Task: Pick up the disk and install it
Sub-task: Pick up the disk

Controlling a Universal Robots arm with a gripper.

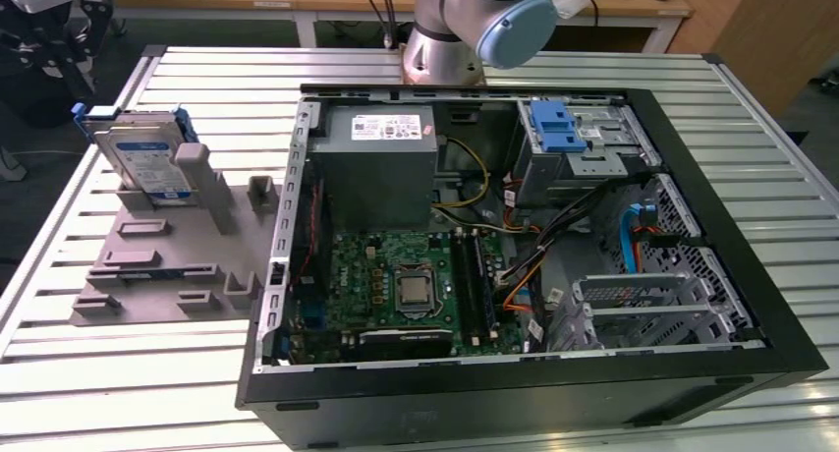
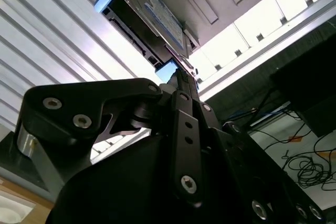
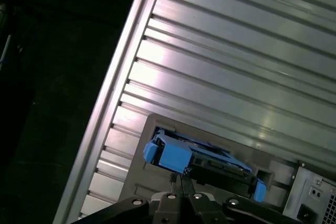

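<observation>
Disk (image 3: 202,160) upright in grey holder (image 1: 144,275), just ahead of pincer (image 3: 178,176)

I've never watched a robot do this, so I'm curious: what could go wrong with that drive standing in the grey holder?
1. The disk stands upright in the grey holder; with the gripper so near its blue frame, a slightly off approach might tip or jam it.
2. Loose cables lie inside the open computer case, so the disk could snag there.

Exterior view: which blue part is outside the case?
The disk, upright in the grey stand at the exterior view's left; the blue latch sits inside the case.
</observation>
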